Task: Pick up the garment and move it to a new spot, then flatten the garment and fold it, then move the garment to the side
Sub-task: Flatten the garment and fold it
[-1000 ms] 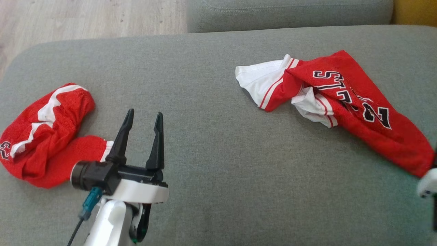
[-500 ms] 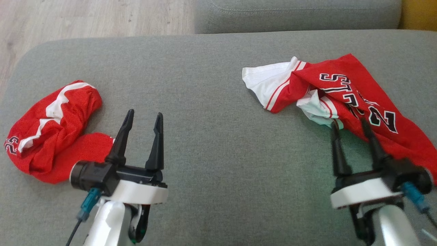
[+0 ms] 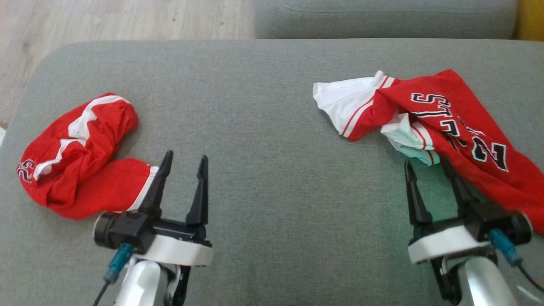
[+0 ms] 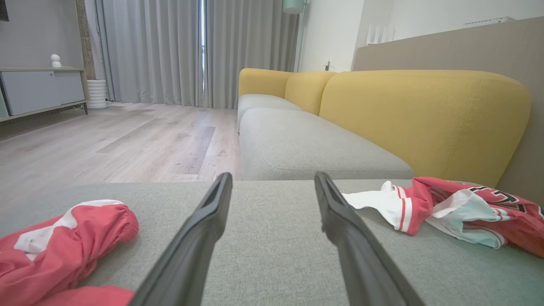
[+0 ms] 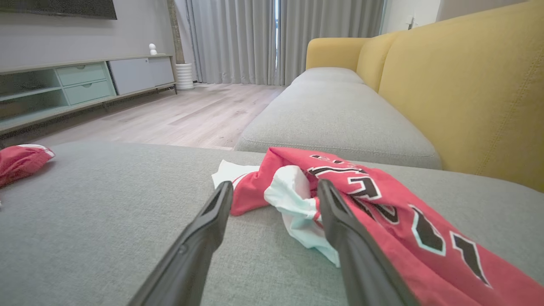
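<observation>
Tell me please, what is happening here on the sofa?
A two-armed robot is working over a grey sofa cushion. Its right gripper is open, with the tips at the edge of a crumpled red jersey but gripping nothing. Its left gripper is also open and empty, beside a second crumpled red garment. Neither piece is flattened or folded yet.
</observation>
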Controlling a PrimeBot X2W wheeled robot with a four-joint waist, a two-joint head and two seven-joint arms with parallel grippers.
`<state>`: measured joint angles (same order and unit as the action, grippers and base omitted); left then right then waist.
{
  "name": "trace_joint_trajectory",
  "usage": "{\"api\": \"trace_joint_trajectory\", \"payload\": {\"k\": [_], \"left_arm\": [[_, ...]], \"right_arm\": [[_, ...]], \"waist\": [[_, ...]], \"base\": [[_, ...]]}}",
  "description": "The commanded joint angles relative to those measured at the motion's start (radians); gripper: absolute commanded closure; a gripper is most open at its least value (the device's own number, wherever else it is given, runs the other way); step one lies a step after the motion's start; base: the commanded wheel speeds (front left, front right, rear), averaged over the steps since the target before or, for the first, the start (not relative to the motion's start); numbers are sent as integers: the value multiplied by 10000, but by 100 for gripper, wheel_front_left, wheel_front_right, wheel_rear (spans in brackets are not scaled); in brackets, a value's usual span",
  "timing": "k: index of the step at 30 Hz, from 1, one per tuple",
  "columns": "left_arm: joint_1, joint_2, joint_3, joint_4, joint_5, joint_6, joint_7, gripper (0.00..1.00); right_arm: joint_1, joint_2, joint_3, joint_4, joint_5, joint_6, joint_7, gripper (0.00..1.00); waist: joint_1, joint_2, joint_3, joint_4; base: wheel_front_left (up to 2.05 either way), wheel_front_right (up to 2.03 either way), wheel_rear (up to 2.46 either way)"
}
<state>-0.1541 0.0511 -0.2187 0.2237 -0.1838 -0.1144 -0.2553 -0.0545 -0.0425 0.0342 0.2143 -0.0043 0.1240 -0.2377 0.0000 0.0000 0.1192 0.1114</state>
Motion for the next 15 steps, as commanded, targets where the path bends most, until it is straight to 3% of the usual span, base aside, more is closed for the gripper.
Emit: {"api": "trace_joint_trajectory", "payload": {"k": [1,15], "left_arm": [[-292,8,208,-249,50,-20,-65,0],[-797,-6,-336,-70,-263,37,-65,0]], "right_arm": [[-641,-77,119,-207,-200,67,50,0],[-2926,-119,-817,2116,-1650,67,1921,0]], "waist": [[0,0,97,107],[0,0,971,947]], "base": [[0,0,0],[0,0,0]]}}
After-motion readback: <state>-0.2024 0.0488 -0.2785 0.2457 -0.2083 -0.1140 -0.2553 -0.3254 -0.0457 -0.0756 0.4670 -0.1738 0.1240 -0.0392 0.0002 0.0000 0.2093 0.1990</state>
